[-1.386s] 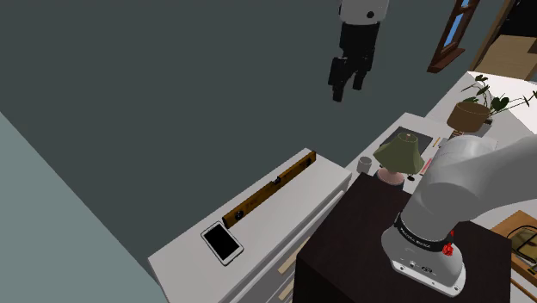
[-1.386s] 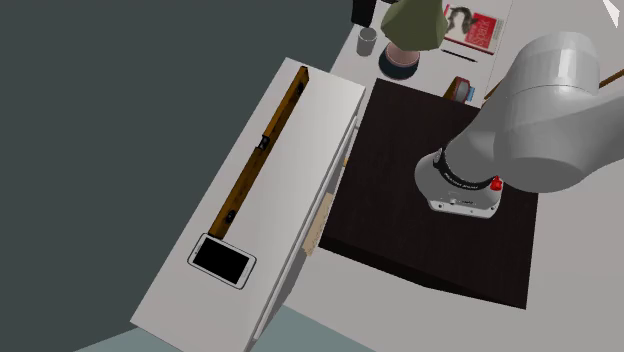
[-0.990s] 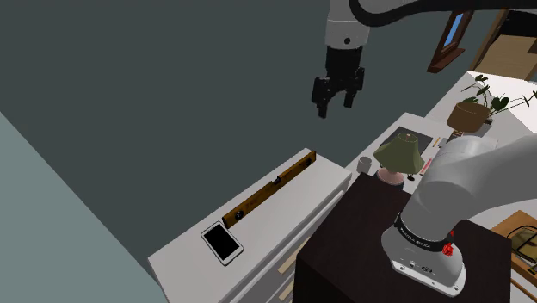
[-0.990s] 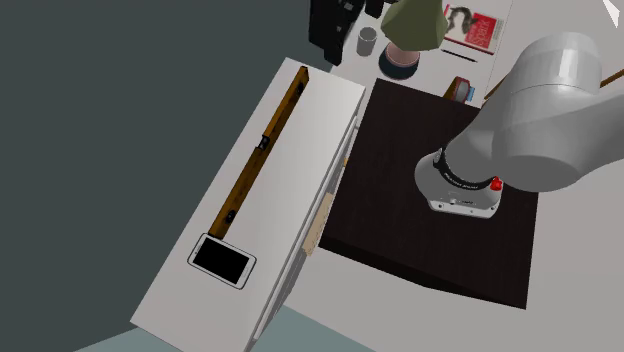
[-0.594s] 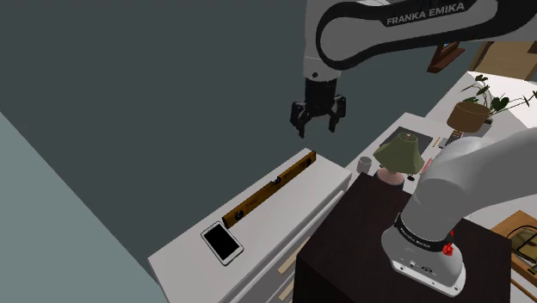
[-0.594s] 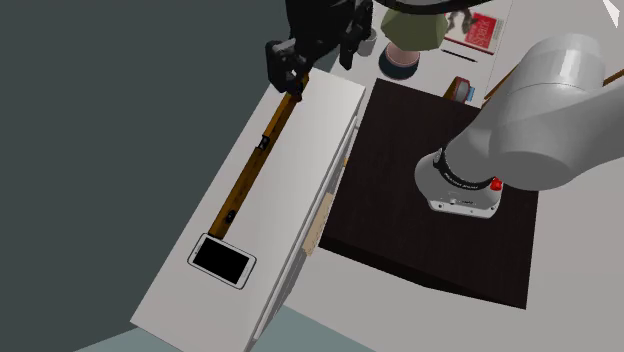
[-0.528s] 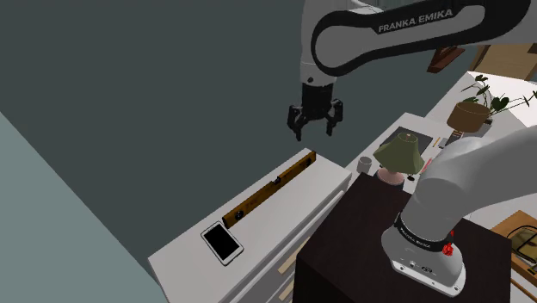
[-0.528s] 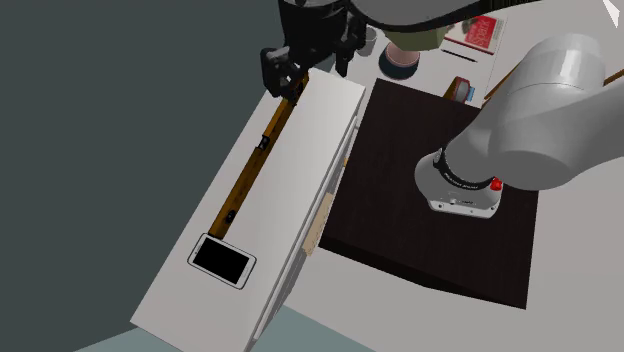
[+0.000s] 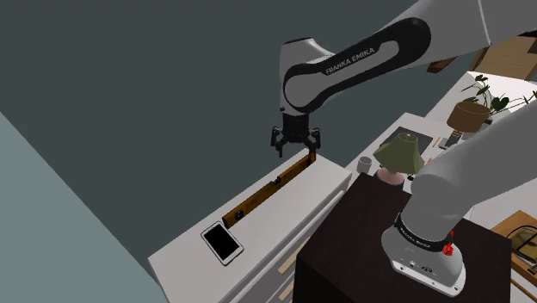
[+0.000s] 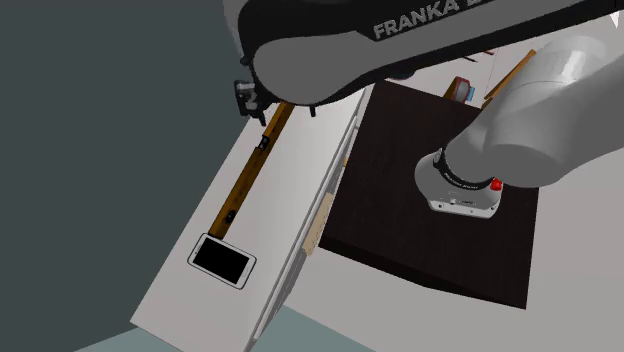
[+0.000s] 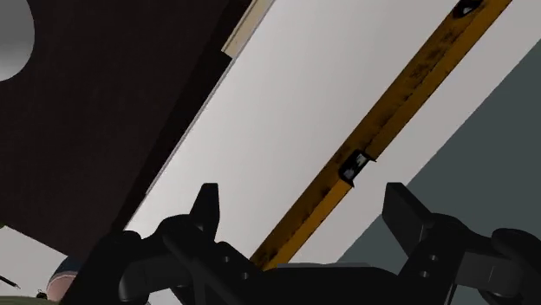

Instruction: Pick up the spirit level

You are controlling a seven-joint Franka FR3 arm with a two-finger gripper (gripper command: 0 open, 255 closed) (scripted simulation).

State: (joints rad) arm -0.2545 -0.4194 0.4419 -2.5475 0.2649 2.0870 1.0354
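Observation:
The spirit level (image 9: 269, 187) is a long, slim, orange-brown bar with dark vial windows. It lies flat along the back edge of the white cabinet top (image 9: 288, 211), close to the dark wall. My gripper (image 9: 295, 145) hangs open a little above the level's far end, touching nothing. In the wrist view the level (image 11: 390, 113) runs lengthwise below the gap between the spread fingers of the gripper (image 11: 306, 208), with one vial window just ahead of them. From the second exterior view, the level (image 10: 250, 170) extends out from under the arm.
A black-screened tablet (image 9: 222, 244) lies at the level's near end. A green-shaded lamp (image 9: 398, 155) and a small cup (image 9: 366, 165) stand beyond the dark stand (image 10: 400, 200). A potted plant (image 9: 472, 110) sits further back. The dark wall runs right behind the level.
The arm has swung down and toward the shoulder view's left. The gripper dropped from high above to just over the level's far end, staying open.

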